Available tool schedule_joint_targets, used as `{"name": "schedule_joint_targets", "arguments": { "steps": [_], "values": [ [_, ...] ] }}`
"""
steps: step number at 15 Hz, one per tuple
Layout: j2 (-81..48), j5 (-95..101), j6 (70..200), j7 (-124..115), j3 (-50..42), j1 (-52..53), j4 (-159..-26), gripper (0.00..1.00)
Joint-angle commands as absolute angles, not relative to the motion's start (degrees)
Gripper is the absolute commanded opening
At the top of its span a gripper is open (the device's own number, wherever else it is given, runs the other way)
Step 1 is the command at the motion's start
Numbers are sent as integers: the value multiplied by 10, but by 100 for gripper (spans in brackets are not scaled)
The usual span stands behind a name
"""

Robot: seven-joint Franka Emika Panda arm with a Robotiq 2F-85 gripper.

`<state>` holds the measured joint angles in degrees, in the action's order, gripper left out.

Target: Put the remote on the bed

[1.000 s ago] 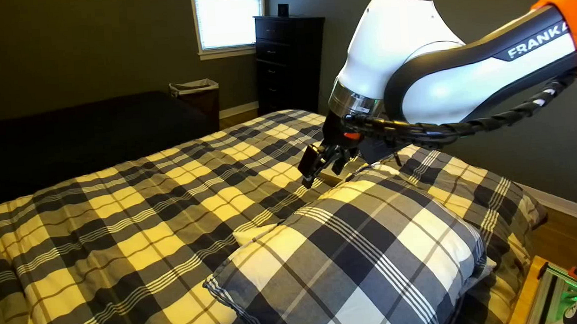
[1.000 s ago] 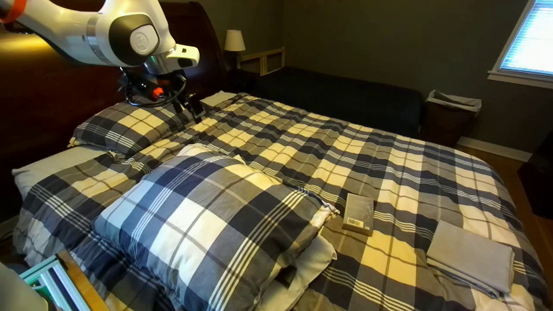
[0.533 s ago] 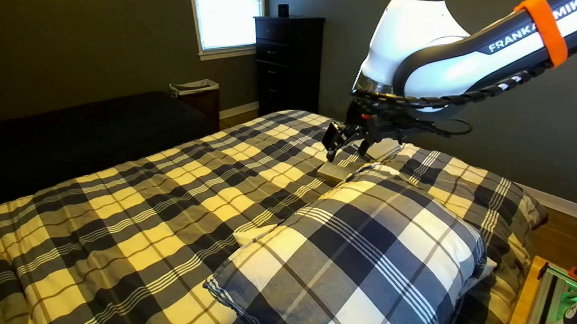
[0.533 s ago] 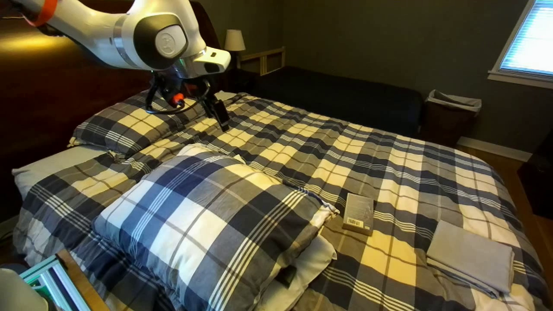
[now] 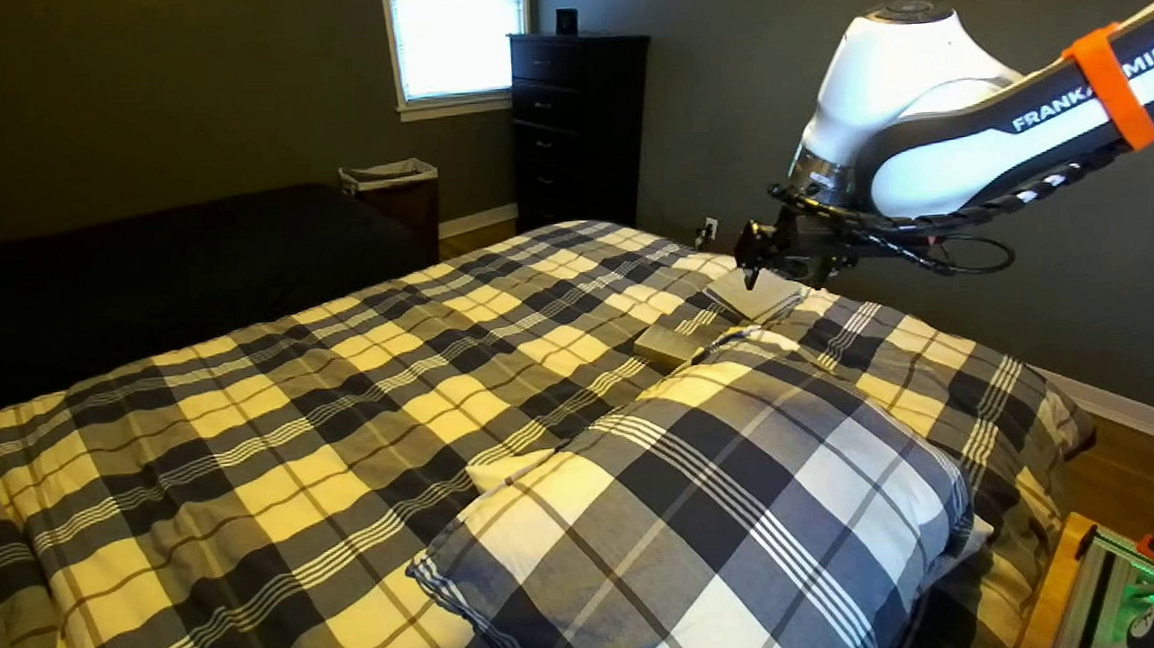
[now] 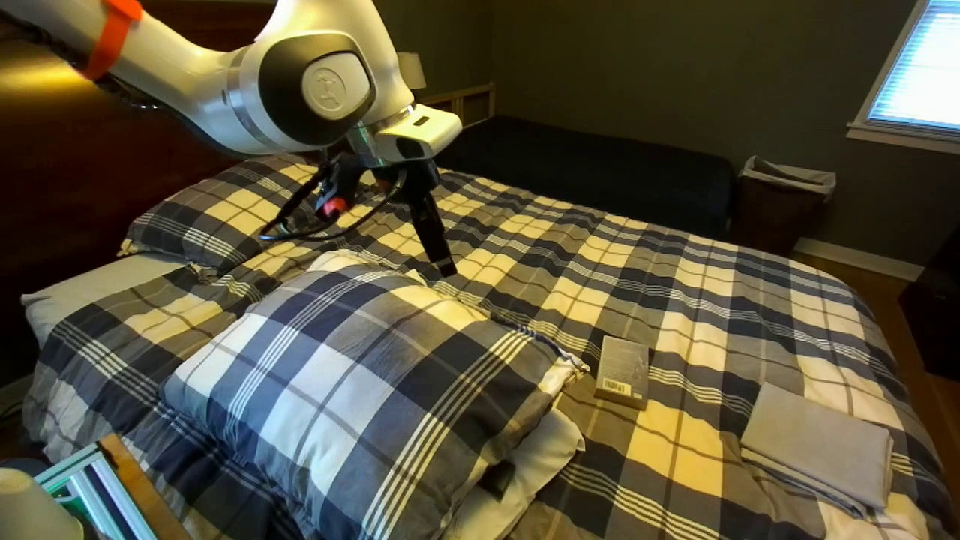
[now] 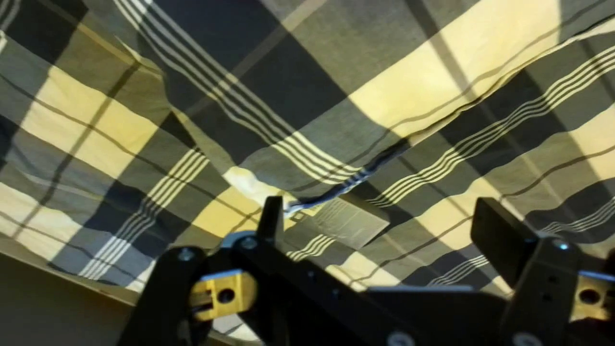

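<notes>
The plaid bed (image 5: 273, 433) fills much of both exterior views (image 6: 690, 315). I cannot clearly make out a remote. A small dark object (image 6: 499, 480) sits in the gap between a large plaid pillow (image 6: 352, 375) and a white pillow (image 6: 551, 450) under it; it may be the remote, but it is too shadowed to tell. My gripper (image 7: 382, 214) is open and empty, fingers wide apart in the wrist view. It hangs above the bed near the far edge of the large pillow in both exterior views (image 5: 784, 273) (image 6: 445, 266).
A grey box (image 6: 622, 367) lies on the bed beyond the pillow's corner, also in the wrist view (image 7: 353, 221). A folded grey cloth (image 6: 817, 446) lies farther along. Another plaid pillow (image 6: 232, 210) rests by the headboard (image 6: 150, 150). A dark dresser (image 5: 580, 123) stands against the wall.
The arm has swung away from the headboard, rightward in both exterior views, now over the large pillow's far side. The gripper appears open throughout. The pillows, box and cloth have not moved.
</notes>
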<state>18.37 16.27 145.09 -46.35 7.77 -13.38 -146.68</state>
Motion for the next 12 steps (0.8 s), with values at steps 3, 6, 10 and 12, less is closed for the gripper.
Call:
{"name": "schedule_joint_targets", "arguments": {
  "steps": [3,6,10,12],
  "values": [
    [196,260,1457,-597,52,-222,-1522,100],
    [177,300,1454,-669,34,-260,-1529,100],
    [179,291,1446,-645,14,-242,-1523,100],
    [178,291,1446,-650,15,-242,-1523,100]
  ]
}}
